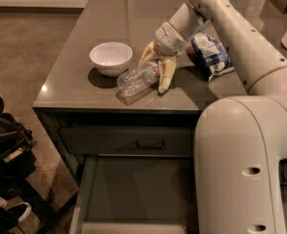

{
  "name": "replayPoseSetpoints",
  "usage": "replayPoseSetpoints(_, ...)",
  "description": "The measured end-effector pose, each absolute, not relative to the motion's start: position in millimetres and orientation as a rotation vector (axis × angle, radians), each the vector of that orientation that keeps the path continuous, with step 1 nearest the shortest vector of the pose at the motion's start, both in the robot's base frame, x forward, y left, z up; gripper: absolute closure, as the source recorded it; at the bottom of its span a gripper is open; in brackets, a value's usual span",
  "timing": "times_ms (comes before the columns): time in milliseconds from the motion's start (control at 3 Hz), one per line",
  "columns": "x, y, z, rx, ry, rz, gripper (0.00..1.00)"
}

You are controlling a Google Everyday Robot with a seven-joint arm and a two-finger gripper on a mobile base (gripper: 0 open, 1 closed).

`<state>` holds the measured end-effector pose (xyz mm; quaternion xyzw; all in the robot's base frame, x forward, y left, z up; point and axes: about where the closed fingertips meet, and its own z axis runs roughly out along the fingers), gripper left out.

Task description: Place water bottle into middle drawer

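the middle drawer (133, 189) is seen pulled out, its flat grey interior bare, at 6 o'clock from the counter (80, 89), under the closed top drawer (104, 139) with its small bar handle (151, 144). the opening step can therefore be counted as done.

the water bottle (136, 78) is found on its side on the counter near the front edge, at 4 o'clock from the white bowl (111, 57) and just beside it. its base is pointed to 8 o'clock and its cap end to 2 o'clock. it is not yet lifted and nothing of it is over the drawer.

the gripper (156, 68) is lowered onto the bottle's cap end, with one pale finger set on the 12 o'clock side and the other on the 4 o'clock side. the jaws are seen drawn in against the bottle, so it is judged to be pinched between them. the snack bag (211, 55) is left at 3 o'clock from the gripper, near but not touched by the fingers.

the grasp is judged to be made. what is left is the lift off the counter, the carry towards 6 o'clock past the counter's front edge, the lowering into the drawer and the release.
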<state>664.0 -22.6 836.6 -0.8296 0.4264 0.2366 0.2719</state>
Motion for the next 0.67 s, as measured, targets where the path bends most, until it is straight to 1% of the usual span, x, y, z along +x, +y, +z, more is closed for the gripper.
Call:
replayPoseSetpoints(333,663.2,-22.5,840.1,-2.233,1.148,0.637,1.00)
replayPoseSetpoints(667,643.2,-45.1,855.5,-2.157,1.203,0.654,1.00)
